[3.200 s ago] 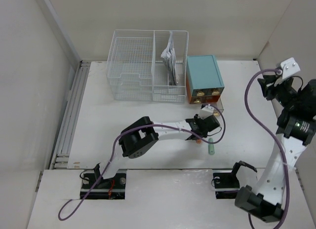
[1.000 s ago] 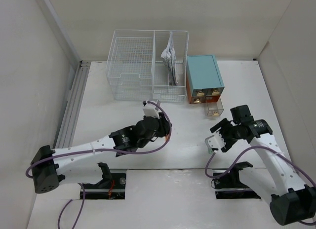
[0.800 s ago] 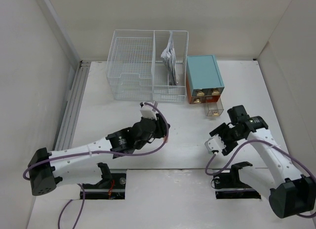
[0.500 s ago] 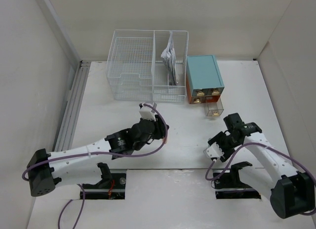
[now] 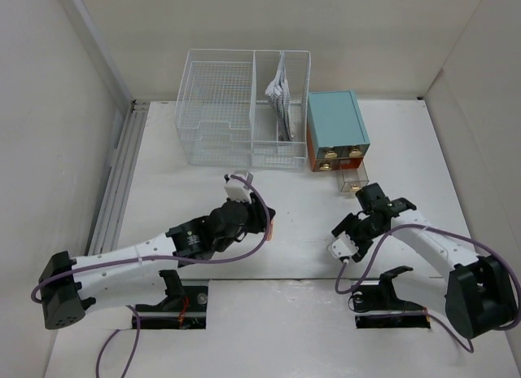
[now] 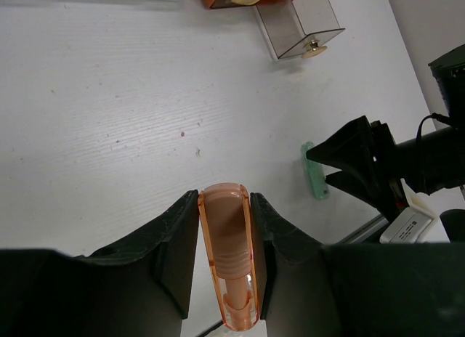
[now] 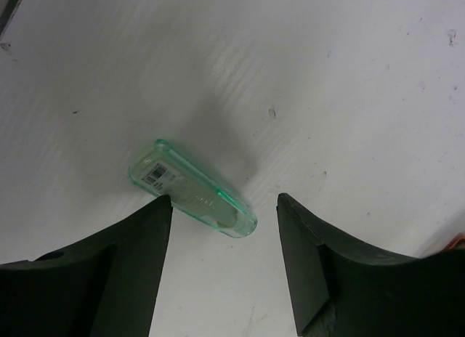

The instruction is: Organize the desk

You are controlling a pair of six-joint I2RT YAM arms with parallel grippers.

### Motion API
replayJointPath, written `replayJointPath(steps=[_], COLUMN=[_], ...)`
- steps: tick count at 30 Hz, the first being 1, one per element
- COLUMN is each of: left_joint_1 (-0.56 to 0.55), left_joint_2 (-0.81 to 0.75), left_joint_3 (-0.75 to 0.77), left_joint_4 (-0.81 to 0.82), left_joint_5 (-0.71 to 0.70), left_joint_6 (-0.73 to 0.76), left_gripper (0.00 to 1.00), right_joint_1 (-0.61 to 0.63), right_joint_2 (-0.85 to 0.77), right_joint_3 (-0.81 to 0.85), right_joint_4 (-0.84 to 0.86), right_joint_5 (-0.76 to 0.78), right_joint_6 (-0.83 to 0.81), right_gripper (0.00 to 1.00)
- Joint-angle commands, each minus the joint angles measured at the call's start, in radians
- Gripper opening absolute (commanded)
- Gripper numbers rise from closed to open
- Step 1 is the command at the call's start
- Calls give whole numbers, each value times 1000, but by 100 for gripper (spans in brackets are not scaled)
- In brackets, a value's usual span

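On the white desk [image 5: 203, 191] my left gripper [image 5: 264, 219] is shut on an orange translucent capped stick [image 6: 227, 242], which stands lengthwise between the two fingers [image 6: 174, 235] well above the desk [image 6: 109, 97]. A green translucent stick [image 7: 192, 188] of the same shape lies flat on the desk [image 7: 327, 75], at the right of the left wrist view [image 6: 314, 171]. My right gripper [image 5: 352, 231] hovers low over it, open; its left fingertip [image 7: 156, 206] overlaps the stick while the right one stands apart. In the top view the right gripper hides the green stick.
A white wire-mesh basket [image 5: 216, 109] with a striped cloth in its right compartment stands at the back. Beside it is a teal drawer box [image 5: 336, 125], with a small clear drawer [image 5: 355, 178] pulled out in front. A grooved rail [image 5: 114, 191] runs along the left edge.
The left arm has drawn back to the left with the orange stick. The right arm has swung down from high on the right onto the green stick, jaws widening.
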Motion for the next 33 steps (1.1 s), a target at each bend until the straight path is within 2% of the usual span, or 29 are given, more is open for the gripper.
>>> replayJointPath(steps=[1,10,21,27,31,33], left_joint_1=[-6,-6,-6,-6,-6,-6], left_joint_2=[-29,-49,-78,-89,-107,-108], left_joint_3=[-8,-18,-27,-36,-57,-68], left_joint_4=[35,44,44,44,53,53], left_joint_5=[-1,19,19,28,38,38], left_joint_6=[11,11,11,2,-7,-7], left_gripper=[0,0,0,0,0,0], right_joint_1=[13,22,71,91,102,113], right_joint_2=[-1,10,117,175,211,220], right_joint_3=[23,44,35,70,99,100], right_joint_4=[-24,-69,-59,-95,-128,-128], right_joint_5=[-31,23,66,117,141,141], right_joint_6=[-1020,-1020,-1020,-1020,-1020,-1011], right_gripper=[65,65,62,50,36,32])
